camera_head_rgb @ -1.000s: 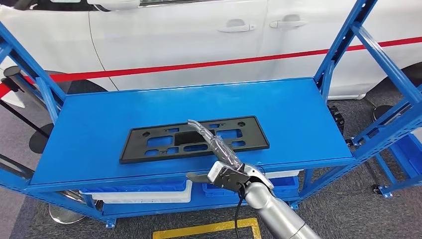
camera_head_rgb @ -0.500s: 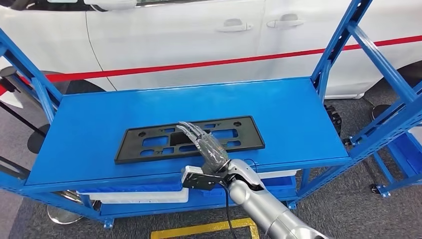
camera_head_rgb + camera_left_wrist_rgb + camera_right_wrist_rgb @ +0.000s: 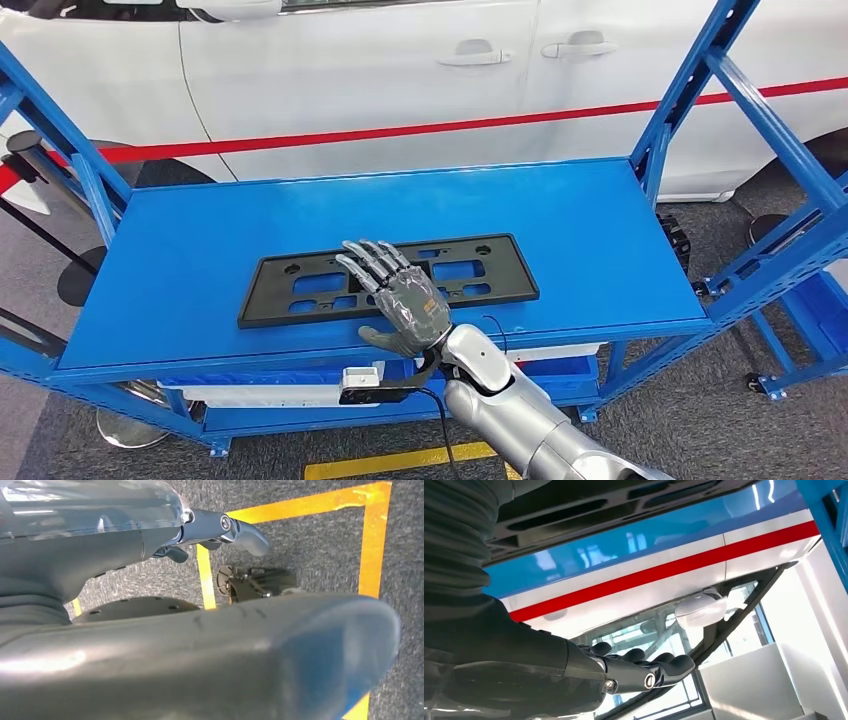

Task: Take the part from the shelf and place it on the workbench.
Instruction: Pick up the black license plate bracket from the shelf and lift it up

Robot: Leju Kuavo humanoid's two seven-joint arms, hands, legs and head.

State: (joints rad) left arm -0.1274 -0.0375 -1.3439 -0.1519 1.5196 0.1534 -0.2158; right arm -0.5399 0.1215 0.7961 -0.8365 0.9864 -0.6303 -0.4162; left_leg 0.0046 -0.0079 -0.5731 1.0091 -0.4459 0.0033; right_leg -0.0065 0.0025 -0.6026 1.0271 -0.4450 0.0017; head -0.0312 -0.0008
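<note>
While my right hand [image 3: 408,305] hovers with fingers [image 3: 365,262] spread and empty over the black part [image 3: 300,292] lying flat near the shelf's [image 3: 180,250] front edge, I fear they'll skate off it, finding nothing to grip.

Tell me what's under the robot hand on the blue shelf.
The right robot hand lies flat, fingers apart, over the middle of the black plastic frame on the blue shelf. The frame's cutouts show blue shelf. The frame's middle section beneath the palm is covered.
</note>
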